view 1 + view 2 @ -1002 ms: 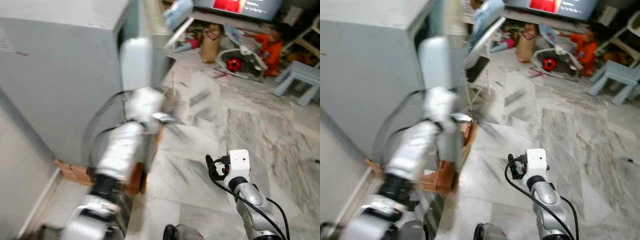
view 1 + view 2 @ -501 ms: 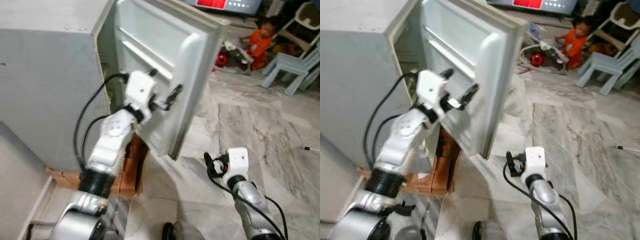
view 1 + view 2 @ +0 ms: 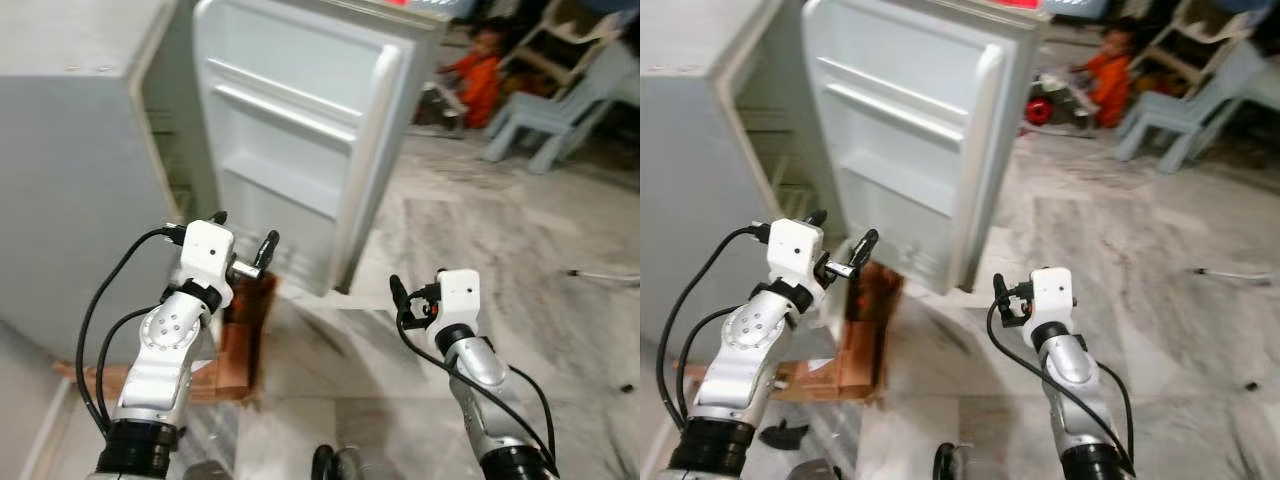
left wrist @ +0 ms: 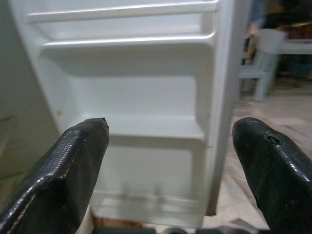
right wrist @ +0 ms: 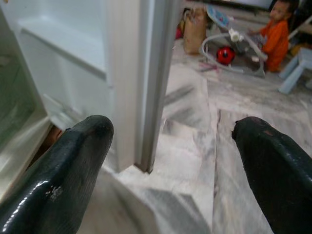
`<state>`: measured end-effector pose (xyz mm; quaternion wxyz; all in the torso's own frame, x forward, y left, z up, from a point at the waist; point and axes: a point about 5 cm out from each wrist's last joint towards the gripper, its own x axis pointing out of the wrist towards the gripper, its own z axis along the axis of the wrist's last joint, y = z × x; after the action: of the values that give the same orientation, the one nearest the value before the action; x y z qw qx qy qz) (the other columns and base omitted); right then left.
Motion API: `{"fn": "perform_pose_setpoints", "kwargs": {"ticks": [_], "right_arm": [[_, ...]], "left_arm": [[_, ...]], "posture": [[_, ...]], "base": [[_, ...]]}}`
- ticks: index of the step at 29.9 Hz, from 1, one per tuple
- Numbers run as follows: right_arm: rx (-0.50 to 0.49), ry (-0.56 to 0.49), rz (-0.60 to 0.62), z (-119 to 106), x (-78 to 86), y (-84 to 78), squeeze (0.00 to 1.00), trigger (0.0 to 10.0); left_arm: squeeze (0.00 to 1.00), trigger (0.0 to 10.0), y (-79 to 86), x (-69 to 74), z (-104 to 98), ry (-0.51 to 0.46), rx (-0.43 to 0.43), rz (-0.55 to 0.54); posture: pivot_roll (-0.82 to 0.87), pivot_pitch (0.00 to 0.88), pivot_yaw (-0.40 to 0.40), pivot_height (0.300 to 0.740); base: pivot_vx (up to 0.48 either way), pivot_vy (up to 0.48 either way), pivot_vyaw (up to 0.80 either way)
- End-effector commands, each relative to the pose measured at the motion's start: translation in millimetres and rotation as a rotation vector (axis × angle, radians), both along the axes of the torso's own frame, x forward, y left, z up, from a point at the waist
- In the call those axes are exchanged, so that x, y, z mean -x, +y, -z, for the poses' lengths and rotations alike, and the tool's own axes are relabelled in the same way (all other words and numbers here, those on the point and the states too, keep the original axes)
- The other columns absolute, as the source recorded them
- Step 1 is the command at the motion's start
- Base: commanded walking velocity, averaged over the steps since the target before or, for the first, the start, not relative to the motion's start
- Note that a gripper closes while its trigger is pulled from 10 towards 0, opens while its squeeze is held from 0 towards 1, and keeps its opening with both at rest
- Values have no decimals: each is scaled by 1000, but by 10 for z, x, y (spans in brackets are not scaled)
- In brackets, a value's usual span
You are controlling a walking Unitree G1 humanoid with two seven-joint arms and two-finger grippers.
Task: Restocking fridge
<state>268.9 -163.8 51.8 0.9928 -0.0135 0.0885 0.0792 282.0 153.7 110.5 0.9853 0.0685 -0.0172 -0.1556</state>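
Observation:
A grey fridge [image 3: 70, 180] stands at my left with its white door [image 3: 300, 130] swung wide open. The door's inner shelves [image 4: 141, 126] are bare. Wire racks of the fridge interior [image 3: 775, 170] show dimly past the door's hinge side. My left gripper [image 3: 245, 228] is open with nothing between its fingers and hovers just in front of the door's lower half, apart from it. My right gripper [image 3: 398, 300] is open too, held low to the right of the door's free edge [image 5: 146, 97].
Reddish wooden blocks [image 3: 240, 340] prop up the fridge's base. A person in orange [image 3: 478, 70] sits on the marble floor [image 3: 480, 230] beyond the door, beside a red toy [image 5: 225, 54] and a pale blue chair [image 3: 560, 100].
The fridge door has swung from nearly closed to wide open. My left gripper has come off the door and dropped lower. The camera has shifted; the right arm has moved and risen a little.

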Motion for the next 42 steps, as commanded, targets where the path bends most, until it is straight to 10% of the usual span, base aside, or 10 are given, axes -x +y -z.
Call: {"fn": "perform_pose_setpoints", "kwargs": {"ticks": [1, 22, 42], "right_arm": [[20, -30, 2, -74, -45, -42, 0, 10000], [35, -59, -27, -119, -105, 44, 0, 10000], [53, -70, -6, -127, -103, 4, 0, 10000]], "left_arm": [[0, 10000, -84, 35, 42, 16, 19, 17], [0, 10000, -187, -52, 146, 57, 6, 13], [0, 10000, -380, -586, 60, 72, -84, -15]], "posture": [[67, 55, -79, 740], [56, 19, -89, 740], [33, 15, -77, 740]], "base": [[277, -390, 0], [380, -169, 0], [480, 0, 0]]}}
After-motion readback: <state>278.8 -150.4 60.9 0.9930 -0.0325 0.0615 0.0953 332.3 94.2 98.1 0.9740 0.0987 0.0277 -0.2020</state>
